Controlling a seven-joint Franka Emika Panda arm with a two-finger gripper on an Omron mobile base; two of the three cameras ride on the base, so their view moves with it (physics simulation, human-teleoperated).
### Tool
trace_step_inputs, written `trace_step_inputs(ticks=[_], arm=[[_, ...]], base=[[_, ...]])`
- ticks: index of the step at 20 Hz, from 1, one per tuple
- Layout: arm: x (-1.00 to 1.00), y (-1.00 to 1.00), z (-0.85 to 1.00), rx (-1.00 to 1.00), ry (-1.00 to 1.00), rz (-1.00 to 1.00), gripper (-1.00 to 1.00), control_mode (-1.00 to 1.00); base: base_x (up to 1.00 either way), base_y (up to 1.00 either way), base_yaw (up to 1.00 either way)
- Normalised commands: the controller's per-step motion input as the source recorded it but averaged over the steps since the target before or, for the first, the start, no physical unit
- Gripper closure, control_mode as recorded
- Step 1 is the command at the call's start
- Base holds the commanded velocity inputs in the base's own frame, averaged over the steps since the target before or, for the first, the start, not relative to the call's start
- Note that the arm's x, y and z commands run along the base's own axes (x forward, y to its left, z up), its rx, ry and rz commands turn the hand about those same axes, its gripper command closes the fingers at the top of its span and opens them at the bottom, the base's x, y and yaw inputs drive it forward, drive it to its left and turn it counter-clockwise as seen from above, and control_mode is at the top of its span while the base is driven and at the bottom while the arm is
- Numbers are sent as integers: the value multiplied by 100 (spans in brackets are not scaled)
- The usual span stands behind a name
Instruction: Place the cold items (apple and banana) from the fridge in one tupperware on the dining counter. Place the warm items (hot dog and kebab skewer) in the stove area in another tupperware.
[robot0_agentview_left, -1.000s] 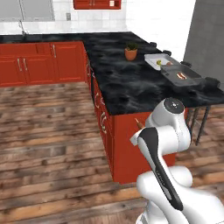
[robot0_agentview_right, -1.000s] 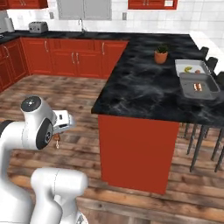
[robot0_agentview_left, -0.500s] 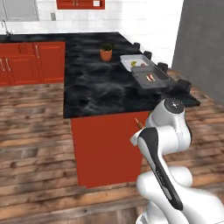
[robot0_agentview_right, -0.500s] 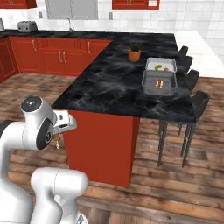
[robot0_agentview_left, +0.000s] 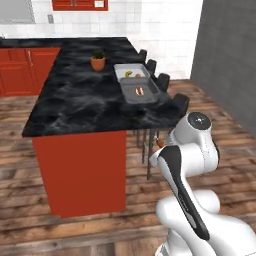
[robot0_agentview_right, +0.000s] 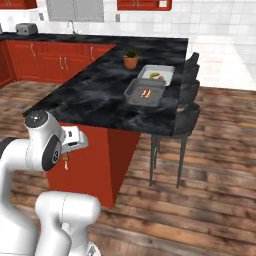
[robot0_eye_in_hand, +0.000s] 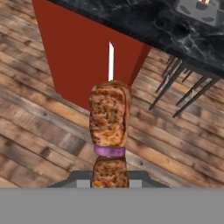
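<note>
Hand (robot0_eye_in_hand: 109, 181) clamped on kebab skewer (robot0_eye_in_hand: 109, 127), above wood floor (robot0_eye_in_hand: 35, 131).

1. The kebab skewer (robot0_eye_in_hand: 109, 127) is held off the floor at the arm's hand: browned meat chunks with a purple slice between them, and a pale bare tip pointing toward the red counter side.
2. Two grey tupperware trays sit side by side near the stool edge of the black dining counter.
3. The nearer tupperware (robot0_agentview_right: 145, 92) holds the hot dog (robot0_agentview_right: 146, 92), lying flat.
4. The farther tupperware (robot0_agentview_right: 156, 74) holds the yellow banana (robot0_agentview_right: 158, 76).
</note>
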Motion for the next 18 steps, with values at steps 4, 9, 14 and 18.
trace_step_inputs(ticks=[4, 9, 14, 18], arm=[[0, 0, 0, 0, 0, 0, 100, 100], [0, 0, 0, 0, 0, 0, 100, 100], [0, 0, 0, 0, 0, 0, 100, 100], [0, 0, 0, 0, 0, 0, 100, 100]], base=[[0, -100, 12], [5, -100, 10], [17, -100, 13], [41, -98, 16]])
